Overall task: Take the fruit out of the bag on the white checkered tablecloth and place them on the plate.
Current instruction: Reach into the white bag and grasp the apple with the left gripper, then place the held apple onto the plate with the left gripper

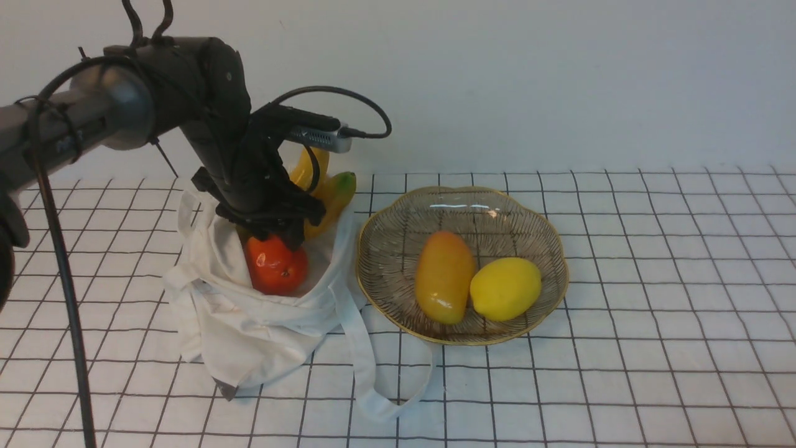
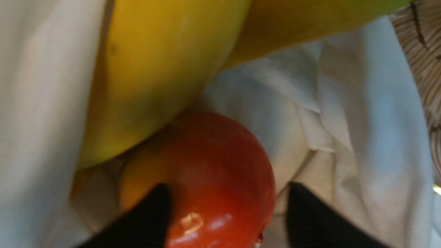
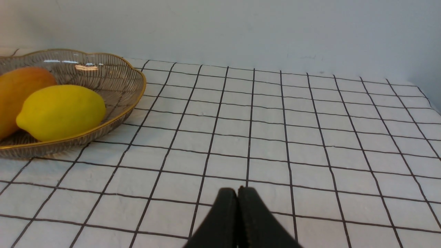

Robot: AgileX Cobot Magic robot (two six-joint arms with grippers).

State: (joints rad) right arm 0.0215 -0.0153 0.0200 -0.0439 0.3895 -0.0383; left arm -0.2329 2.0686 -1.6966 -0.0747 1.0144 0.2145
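The step in hand is the grasp on the round, glossy red-orange toy fruit (image 1: 277, 269). It sits in the open mouth of the soft white cloth tote bag (image 1: 249, 339) on the white checkered tablecloth (image 1: 653, 311), just left of the shallow clear glass plate with the scalloped gold rim (image 1: 472, 211).

The left gripper (image 1: 281, 235) reaches down into the bag with its jaws parted, straddling the fruit. In the left wrist view one black finger (image 2: 144, 220) lies against the fruit's side, while the other (image 2: 310, 220) stands off it with cloth showing in the gap. Nothing is gripped yet.

To do this well, I judge the gripper should sink lower and centre itself so both pads meet the fruit at its widest girth; otherwise the glossy ball may squirt out as the jaws close. A fold of bag lies near the free finger, and pinching it would drag the bag up.

The two long yellow toy bananas (image 1: 323, 186) lean close behind the fruit and may slump, so a slow, straight lift seems wise. The plate already holds an oblong orange-yellow fruit (image 1: 443, 277) and a yellow lemon (image 1: 505, 288), which leaves its bare far part as the better landing spot.

The right gripper (image 3: 237, 194) hovers over bare tablecloth, fingers pressed together, holding nothing.
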